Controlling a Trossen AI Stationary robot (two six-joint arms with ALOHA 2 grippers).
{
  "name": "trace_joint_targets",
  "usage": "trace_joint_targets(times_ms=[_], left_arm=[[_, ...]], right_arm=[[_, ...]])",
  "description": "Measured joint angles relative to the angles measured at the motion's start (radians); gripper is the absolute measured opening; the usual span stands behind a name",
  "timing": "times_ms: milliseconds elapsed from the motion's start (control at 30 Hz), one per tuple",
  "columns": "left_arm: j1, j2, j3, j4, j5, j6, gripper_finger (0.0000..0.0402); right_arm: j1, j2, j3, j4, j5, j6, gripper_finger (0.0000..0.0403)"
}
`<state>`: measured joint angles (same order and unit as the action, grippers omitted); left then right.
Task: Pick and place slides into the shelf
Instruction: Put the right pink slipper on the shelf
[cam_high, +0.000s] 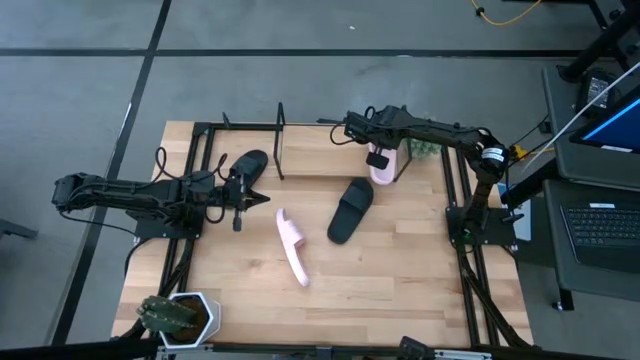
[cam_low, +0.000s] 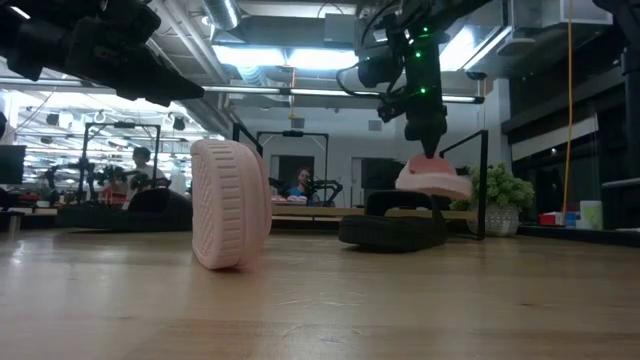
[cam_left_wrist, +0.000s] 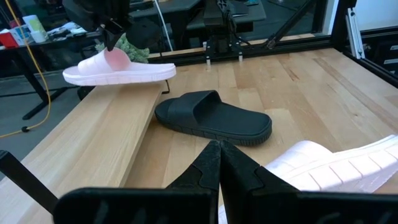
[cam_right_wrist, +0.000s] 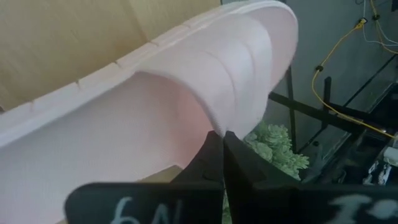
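Note:
My right gripper (cam_high: 378, 158) is shut on a pale pink slide (cam_high: 384, 165) over the right part of the shelf's wooden board (cam_high: 320, 152). A black slide (cam_high: 247, 170) lies on the table, left of the shelf. A second black slide (cam_high: 350, 210) lies sole down on the table in front of the shelf. The second pink slide (cam_high: 292, 245) stands on its side edge mid-table (cam_low: 230, 205). My left gripper (cam_high: 262, 200) is shut and empty, well above the table between the left black slide and the pink slide on its edge (cam_left_wrist: 336, 168). My right gripper pinches the pink slide's wide strap (cam_right_wrist: 233, 106) at its edge between the two fingers, coming from above and pointing down (cam_low: 428, 152). The slide (cam_left_wrist: 118, 70) hangs about level just over the shelf board (cam_left_wrist: 93, 143), one end past the board's front edge.
A potted plant (cam_high: 175, 315) stands at the table's near left corner. A second plant (cam_high: 422, 148) stands behind the shelf's right end, close to the held slide. The shelf's black end frames (cam_high: 280, 140) rise at its left and right. Bare wood lies toward the near edge (cam_high: 400, 280).

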<state>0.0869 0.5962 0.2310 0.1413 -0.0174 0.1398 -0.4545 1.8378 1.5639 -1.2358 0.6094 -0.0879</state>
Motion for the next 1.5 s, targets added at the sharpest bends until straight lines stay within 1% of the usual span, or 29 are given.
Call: trace_joint_targets(times_ms=[400, 700, 867, 1133, 1300, 1500], left_arm=[[0.0, 0.0, 0.0, 0.0, 0.0, -0.001, 0.0], [0.0, 0.0, 0.0, 0.0, 0.0, -0.001, 0.0], [0.0, 0.0, 0.0, 0.0, 0.0, -0.001, 0.0], [0.0, 0.0, 0.0, 0.0, 0.0, -0.011, 0.0], [0.0, 0.0, 0.0, 0.0, 0.0, -0.026, 0.0], [0.0, 0.0, 0.0, 0.0, 0.0, -0.025, 0.0]], right_arm=[[0.0, 0.0, 0.0, -0.011, -0.006, -0.004, 0.0], [0.0, 0.0, 0.0, -0.013, -0.011, -0.031, 0.0], [0.0, 0.0, 0.0, -0.016, -0.011, -0.074, 0.0], [0.0, 0.0, 0.0, -0.017, -0.012, -0.072, 0.0], [0.0, -0.001, -0.052, 0.002, -0.012, -0.071, 0.0], [0.0, -0.001, -0.114, 0.064, -0.008, -0.075, 0.0]])
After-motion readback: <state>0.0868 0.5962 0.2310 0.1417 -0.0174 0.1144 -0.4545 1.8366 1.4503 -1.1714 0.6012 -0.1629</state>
